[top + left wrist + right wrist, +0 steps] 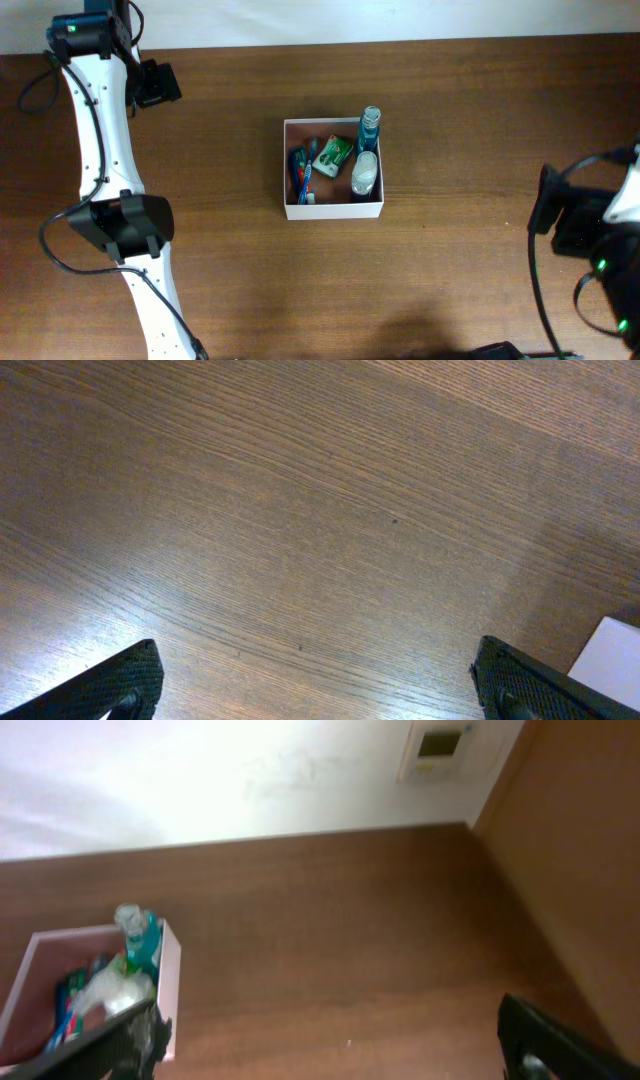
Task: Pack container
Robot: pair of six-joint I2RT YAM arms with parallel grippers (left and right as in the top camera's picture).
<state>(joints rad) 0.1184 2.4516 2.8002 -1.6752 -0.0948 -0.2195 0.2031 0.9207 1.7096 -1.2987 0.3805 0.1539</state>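
The container (333, 210), a square white-walled box, sits mid-table. Inside it lie a blue bottle (370, 125), a green packet (334, 153), a clear bottle (365, 176) and a blue toothbrush (301, 172). My left gripper (155, 83) hangs over the far left of the table, well away from the box; in the left wrist view it (315, 660) is open over bare wood. My right gripper (548, 205) is at the right edge, facing the far wall. In its wrist view it (328, 1020) is open and empty, with the container (170, 970) and blue bottle (140, 935) beyond the left finger.
A brown wooden table (470, 110) surrounds the box. A white wall (200, 780) runs behind the far edge. A white corner (612, 660) shows at the lower right of the left wrist view.
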